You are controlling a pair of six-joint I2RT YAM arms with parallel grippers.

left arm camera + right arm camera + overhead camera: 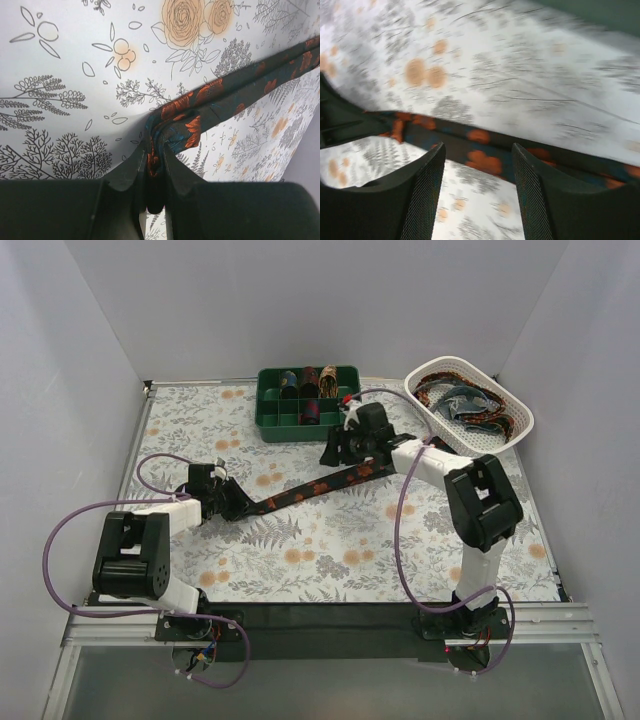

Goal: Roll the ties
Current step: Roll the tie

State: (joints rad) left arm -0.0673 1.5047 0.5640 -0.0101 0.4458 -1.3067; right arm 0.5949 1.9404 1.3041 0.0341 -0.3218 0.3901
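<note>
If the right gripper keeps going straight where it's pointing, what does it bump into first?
Probably the tie, dark with orange flowers, stretched across the path of the open right gripper. Behind it lies the flowery tablecloth. The picture is blurry, so depth is uncertain.

left arm (150, 525) lies low, extended toward centre; left gripper (155, 150) jaws pinched tight on the tie (220, 95) end. right arm (480, 500) elbow raised, forearm angled left; right gripper (479, 150) fingers stand apart.
</note>
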